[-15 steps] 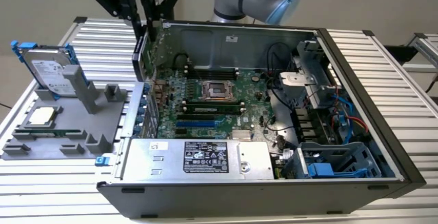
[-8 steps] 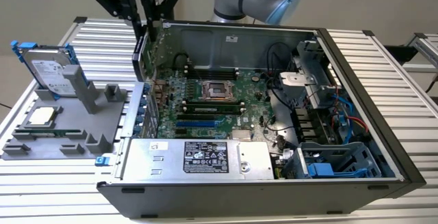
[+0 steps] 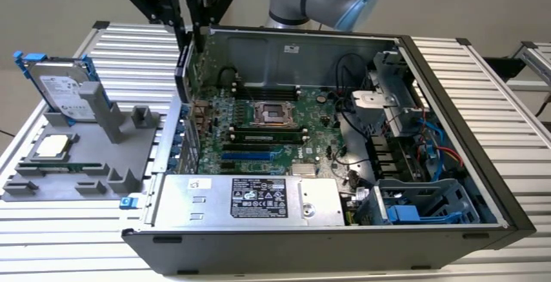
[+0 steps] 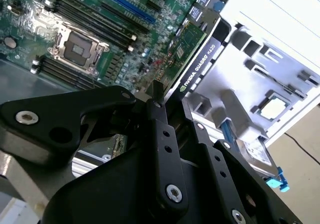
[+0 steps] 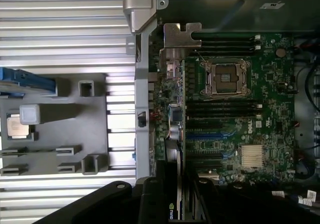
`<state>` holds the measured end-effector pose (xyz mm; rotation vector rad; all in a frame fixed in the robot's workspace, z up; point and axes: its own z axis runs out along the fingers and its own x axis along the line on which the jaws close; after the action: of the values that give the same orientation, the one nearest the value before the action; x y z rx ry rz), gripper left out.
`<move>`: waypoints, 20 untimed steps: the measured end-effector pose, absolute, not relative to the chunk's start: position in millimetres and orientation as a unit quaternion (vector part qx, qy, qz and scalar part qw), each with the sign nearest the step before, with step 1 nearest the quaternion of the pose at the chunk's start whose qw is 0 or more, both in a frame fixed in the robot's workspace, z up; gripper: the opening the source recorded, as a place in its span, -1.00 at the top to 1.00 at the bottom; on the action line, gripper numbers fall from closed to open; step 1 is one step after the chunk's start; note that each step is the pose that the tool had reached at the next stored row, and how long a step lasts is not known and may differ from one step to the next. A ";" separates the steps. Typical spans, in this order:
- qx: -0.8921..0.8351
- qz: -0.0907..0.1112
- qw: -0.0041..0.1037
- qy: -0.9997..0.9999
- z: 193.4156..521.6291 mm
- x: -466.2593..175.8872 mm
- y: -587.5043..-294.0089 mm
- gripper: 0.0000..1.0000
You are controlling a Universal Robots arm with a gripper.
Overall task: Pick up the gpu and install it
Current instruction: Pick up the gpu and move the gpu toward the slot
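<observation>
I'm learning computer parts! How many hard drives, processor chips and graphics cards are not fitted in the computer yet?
Hard drive: 1
Processor chip: 1
Graphics card: 1
Total: 3

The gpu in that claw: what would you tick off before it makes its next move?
1. Grip: the gripper clamps the gpu by its edge. Ok.
2. Card seated: it hangs above the open case, by the wall on the exterior view's left, not in a slot. Not ok.
3. Blue slot on the motherboard free: nothing sits in it. Ok.
4. Card edge lined up with that slot: cannot tell.
5. Hard drive out of the way: it stands on the grey holder outside the case. Ok.
</observation>
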<state>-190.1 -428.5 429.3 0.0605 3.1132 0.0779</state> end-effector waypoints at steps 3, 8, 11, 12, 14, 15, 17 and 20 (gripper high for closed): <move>0.019 0.025 0.010 0.999 429.3 -184.5 -428.4 1.00; 0.020 0.025 0.006 0.999 429.3 -176.3 -428.4 1.00; 0.020 0.025 0.004 0.999 429.3 -171.7 -428.4 1.00; 0.020 0.025 0.003 0.999 429.3 -170.0 -428.4 1.00; 0.020 0.025 0.001 1.000 429.3 -166.6 -428.4 1.00; 0.020 0.025 0.000 1.000 429.3 -165.2 -428.4 1.00; 0.020 0.024 -0.003 1.000 429.3 -162.4 -428.3 1.00; 0.020 0.024 -0.006 0.999 429.3 -158.3 -428.3 1.00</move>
<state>-158.3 -428.3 429.3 0.0627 3.1521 0.0764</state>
